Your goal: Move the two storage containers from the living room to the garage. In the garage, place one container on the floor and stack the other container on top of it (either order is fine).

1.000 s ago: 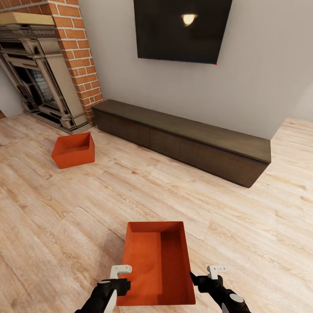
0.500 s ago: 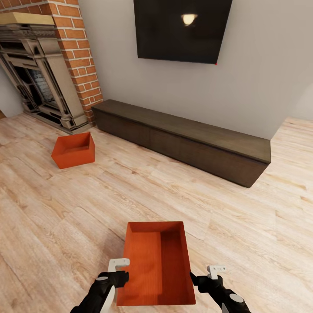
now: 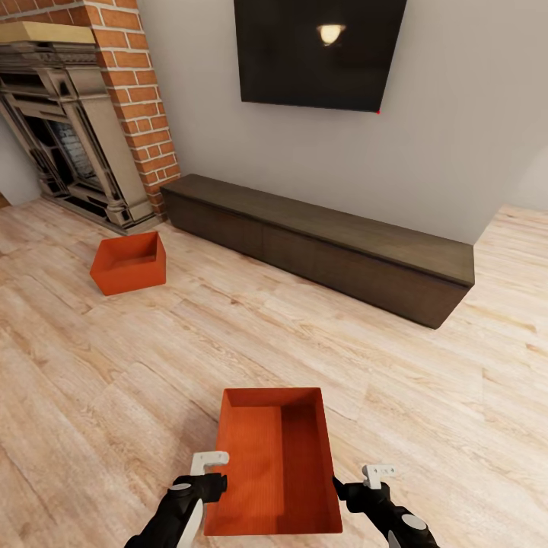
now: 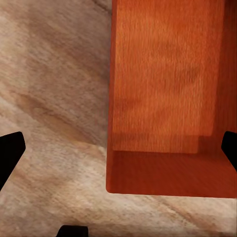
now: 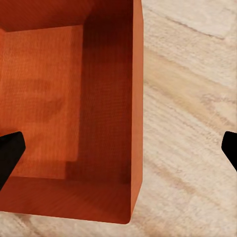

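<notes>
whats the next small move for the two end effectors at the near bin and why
Probably lower both a little, so each straddles a side wall, then close. The left end effector sits at the near storage container's left wall and the right end effector at its right wall, both open in the wrist views with a wall between the fingers. Nothing is gripped yet, and the bin rests on the wood floor.

Near container (image 3: 278, 464) is sitting on the plank floor (image 3: 426, 396) right before me, between my left gripper (image 3: 207, 468) and right gripper (image 3: 374, 478). Second container (image 3: 129, 262) is lying far left, before the fireplace (image 3: 68, 129); cabinet (image 3: 327, 243) is running behind.
</notes>
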You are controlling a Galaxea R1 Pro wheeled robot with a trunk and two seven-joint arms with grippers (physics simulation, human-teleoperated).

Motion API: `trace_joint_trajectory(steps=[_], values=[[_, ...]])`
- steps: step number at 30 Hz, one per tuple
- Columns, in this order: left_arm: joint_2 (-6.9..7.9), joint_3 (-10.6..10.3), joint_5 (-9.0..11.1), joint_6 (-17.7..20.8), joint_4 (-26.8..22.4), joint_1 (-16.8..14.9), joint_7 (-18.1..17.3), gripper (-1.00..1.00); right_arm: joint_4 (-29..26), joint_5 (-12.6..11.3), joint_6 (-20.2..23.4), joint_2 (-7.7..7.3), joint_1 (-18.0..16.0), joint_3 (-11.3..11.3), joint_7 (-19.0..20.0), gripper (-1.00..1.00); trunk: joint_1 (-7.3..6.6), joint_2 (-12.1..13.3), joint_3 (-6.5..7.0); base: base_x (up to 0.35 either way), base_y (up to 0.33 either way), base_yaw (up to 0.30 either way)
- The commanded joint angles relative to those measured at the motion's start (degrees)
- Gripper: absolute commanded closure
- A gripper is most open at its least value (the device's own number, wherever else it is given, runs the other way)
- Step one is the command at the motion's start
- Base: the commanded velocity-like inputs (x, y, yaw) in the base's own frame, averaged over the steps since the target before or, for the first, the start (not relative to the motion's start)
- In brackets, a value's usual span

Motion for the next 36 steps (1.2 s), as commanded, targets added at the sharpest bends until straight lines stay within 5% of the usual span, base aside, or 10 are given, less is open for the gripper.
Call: trace_joint_trajectory(steps=[1,11,23,36], values=[[-0.03,0.0,0.0,0.3,-0.1,0.0,0.2,-1.0,-0.1,-0.6,0.3,-0.04,0.0,0.1,0.1,-1.0,-0.01,0.0,-0.04,0.0,0.0,0.0],[0.49,0.0,-0.1,0.2,-0.1,0.0,0.3,-1.0,-0.1,-0.6,0.3,-0.04,0.0,0.2,0.1,-1.0,1.31,-2.4,-1.12,0.0,0.0,0.0],[0.38,0.0,-0.1,0.2,-0.1,0.0,0.3,-1.0,-0.1,0.5,0.2,-0.04,0.0,0.3,0.1,-1.0,1.31,-2.4,-1.12,0.0,0.0,0.0],[0.07,-0.1,-0.2,0.3,0.0,0.0,0.3,-1.0,0.1,0.4,0.4,-0.04,0.0,0.8,0.3,-1.0,4.17,-7.6,-3.45,0.0,0.0,0.0]])
